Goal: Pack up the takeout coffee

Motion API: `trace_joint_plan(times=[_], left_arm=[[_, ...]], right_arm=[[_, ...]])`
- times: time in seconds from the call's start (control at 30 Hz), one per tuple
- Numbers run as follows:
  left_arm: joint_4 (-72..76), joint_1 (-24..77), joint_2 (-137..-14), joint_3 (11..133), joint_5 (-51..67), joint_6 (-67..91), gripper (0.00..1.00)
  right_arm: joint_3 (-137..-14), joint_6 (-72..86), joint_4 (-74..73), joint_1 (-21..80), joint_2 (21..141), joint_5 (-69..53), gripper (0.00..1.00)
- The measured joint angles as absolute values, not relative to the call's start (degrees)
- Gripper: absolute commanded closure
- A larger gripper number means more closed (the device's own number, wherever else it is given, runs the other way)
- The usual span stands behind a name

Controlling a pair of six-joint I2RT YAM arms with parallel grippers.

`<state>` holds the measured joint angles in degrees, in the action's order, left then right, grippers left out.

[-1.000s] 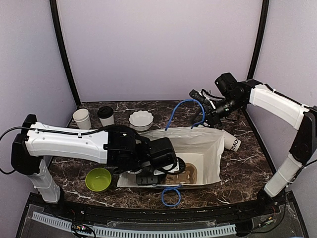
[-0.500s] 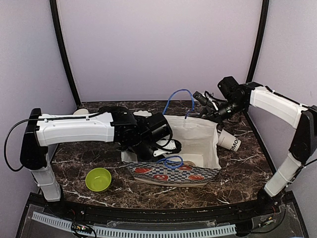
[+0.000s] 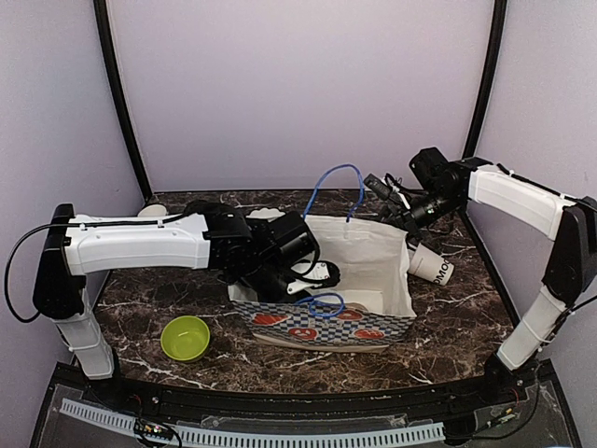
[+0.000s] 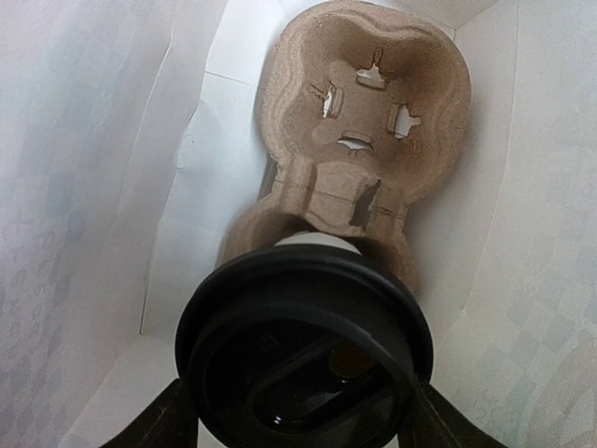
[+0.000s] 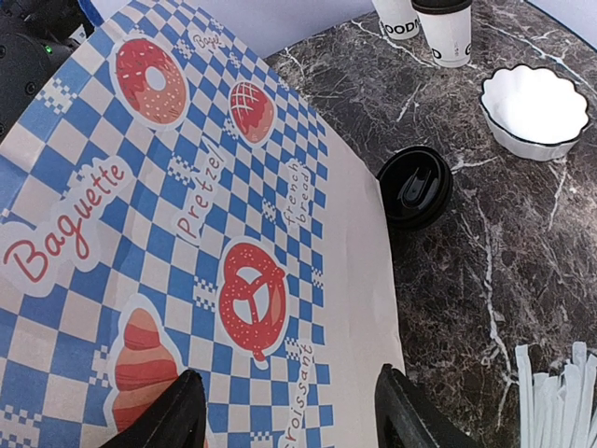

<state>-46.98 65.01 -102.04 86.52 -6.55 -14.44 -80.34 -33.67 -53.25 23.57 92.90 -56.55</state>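
Your left gripper [image 4: 298, 422] clasps the black-lidded white paper cup [image 4: 303, 350] upright — the brown moulded-pulp carrier [image 4: 359, 140] has its near pocket straight below.

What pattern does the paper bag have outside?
Blue-and-white checks with red pastry pictures; the paper bag shows best in the right wrist view.

One takeout cup [image 4: 303, 350] stands upright with its black lid on, pinched between the left claw [image 4: 305, 422] fingers inside the bag [image 4: 93, 187], right at the near pocket of the cardboard carrier [image 4: 364, 140]. A second cup [image 3: 431, 264], white with black lettering, lies on its side on the table [image 3: 466, 317] just right of the bag. A third lidded cup [image 5: 448, 35] stands upright, well apart from the bag. There's also a black lid [image 5: 415, 187] beside the bag, can't tell if a cup's under it.
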Motion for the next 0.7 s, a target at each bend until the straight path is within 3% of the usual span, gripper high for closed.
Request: trace_joint_plan(times=[0.3, 0.7], left_arm=[[-48.62, 65.04, -102.0, 87.74, -6.85, -14.37, 0.33], [-48.4, 65.01, -94.98, 90.08, -4.93, -14.41, 0.21]], right_arm=[[-80.34, -33.32, -53.39, 23.55, 92.9, -56.51, 0.38], [-83.7, -32.45, -54.61, 23.55, 92.9, -55.42, 0.37]])
